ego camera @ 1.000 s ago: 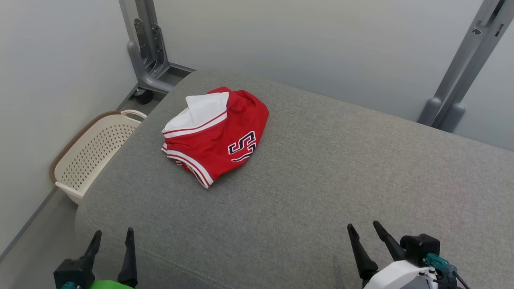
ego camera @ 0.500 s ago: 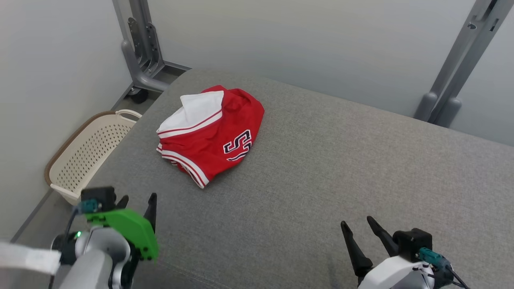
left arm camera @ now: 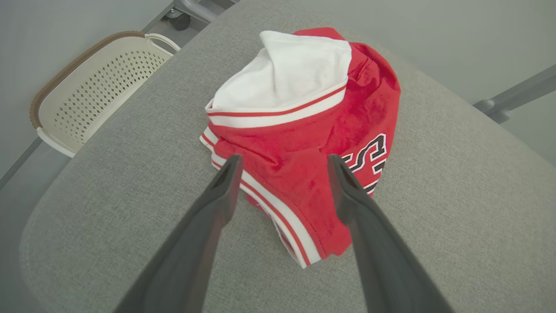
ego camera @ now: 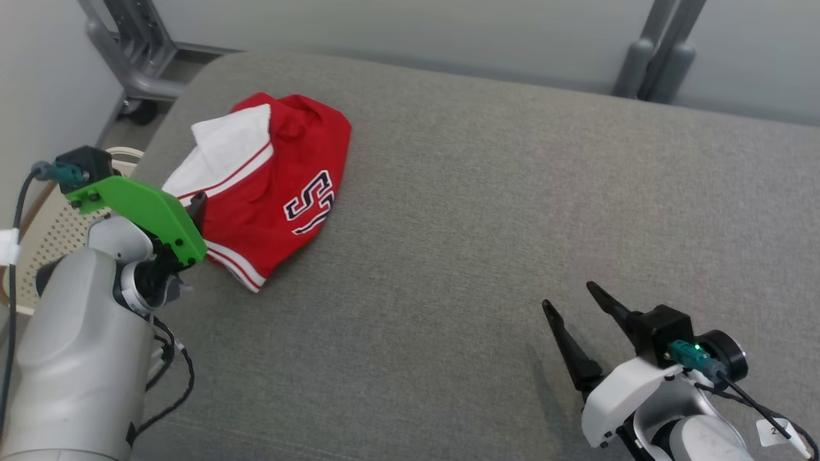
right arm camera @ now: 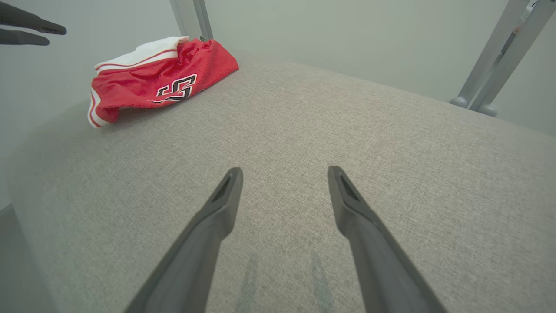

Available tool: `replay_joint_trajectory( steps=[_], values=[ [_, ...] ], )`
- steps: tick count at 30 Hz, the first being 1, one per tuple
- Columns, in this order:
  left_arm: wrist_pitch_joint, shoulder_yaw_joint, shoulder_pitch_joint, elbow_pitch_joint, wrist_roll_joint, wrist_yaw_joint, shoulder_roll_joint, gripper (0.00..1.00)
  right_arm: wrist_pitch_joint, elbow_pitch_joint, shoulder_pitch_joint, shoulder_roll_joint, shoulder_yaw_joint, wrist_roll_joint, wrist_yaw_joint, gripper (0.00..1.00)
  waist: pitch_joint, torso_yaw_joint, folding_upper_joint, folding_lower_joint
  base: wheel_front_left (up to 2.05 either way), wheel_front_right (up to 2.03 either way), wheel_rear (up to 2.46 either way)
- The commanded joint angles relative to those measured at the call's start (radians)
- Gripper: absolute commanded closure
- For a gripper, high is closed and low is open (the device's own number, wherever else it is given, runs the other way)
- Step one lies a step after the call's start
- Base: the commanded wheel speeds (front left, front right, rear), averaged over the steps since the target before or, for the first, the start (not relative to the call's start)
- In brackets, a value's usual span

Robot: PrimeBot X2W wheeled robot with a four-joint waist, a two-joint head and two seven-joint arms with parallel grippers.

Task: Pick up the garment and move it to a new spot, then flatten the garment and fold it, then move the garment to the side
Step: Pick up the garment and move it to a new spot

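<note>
Grey cushion (ego camera: pixel 480 224), pale wall (right arm camera: pixel 325 34) behind the garment (ego camera: pixel 275 192); my left tool (left arm camera: pixel 282 161), released, has moved up to it, right tool (ego camera: pixel 568 295) released too.

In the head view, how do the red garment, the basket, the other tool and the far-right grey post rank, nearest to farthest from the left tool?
1. Garment: right beside the left tool.
2. Basket: low, to its left.
3. Right tool: across the cushion, lower right.
4. Grey post: far right, beyond the cushion.

The garment (ego camera: pixel 269 186) lies on the cushion (ego camera: pixel 487 218), with the basket (left arm camera: pixel 95 87) left.
</note>
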Motion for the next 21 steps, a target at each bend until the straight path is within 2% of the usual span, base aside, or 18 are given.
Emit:
replay_joint_trajectory(
  steps=[1, 10, 14, 17, 18, 19, 20, 21],
  values=[
    [0.003, -0.007, -0.036, 0.017, 0.008, -0.011, 0.013, 0.0, 0.011, -0.023, -0.003, -0.018, -0.006, -0.007, -0.001, 0.0, 0.141, -0.123, 0.0, 0.0, 0.0, 0.0, 0.0],
    [0.069, -0.089, -0.125, 0.128, 0.069, -0.038, 0.026, 0.0, 0.063, -0.133, 0.038, -0.053, -0.038, -0.017, -0.001, 0.0, 0.226, -0.137, 0.0, 0.0, 0.0, 0.0, 0.0],
    [0.063, -0.116, -0.149, 0.172, 0.102, -0.018, 0.034, 0.0, 0.073, -0.149, 0.036, -0.052, -0.03, -0.022, -0.001, 0.0, 0.24, -0.139, 0.0, 0.0, 0.0, 0.0, 0.0],
    [0.041, -0.13, -0.159, 0.203, 0.126, 0.021, 0.041, 0.0, 0.075, -0.154, 0.029, -0.052, -0.026, -0.021, -0.001, 0.0, 0.245, -0.143, 0.0, 0.0, 0.0, 0.0, 0.0],
    [0.031, -0.133, -0.163, 0.211, 0.134, 0.033, 0.043, 0.31, 0.076, -0.155, 0.027, -0.053, -0.025, -0.021, -0.001, 0.0, 0.246, -0.145, 0.0, 0.0, 0.0, 0.0, 0.0],
    [0.023, -0.136, -0.167, 0.219, 0.139, 0.043, 0.044, 0.77, 0.077, -0.155, 0.025, -0.053, -0.024, -0.02, -0.001, 0.0, 0.246, -0.146, 0.0, 0.0, 0.0, 0.0, 0.0],
    [0.021, -0.141, -0.168, 0.226, 0.145, 0.048, 0.039, 1.0, 0.077, -0.154, 0.024, -0.054, -0.025, -0.019, -0.001, 0.0, 0.246, -0.147, 0.0, 0.0, 0.0, 0.0, 0.0],
    [0.024, -0.142, -0.169, 0.232, 0.145, 0.051, 0.034, 1.0, 0.077, -0.153, 0.025, -0.055, -0.026, -0.017, -0.001, 0.0, 0.245, -0.148, 0.0, 0.0, 0.0, 0.0, 0.0]
  ],
)
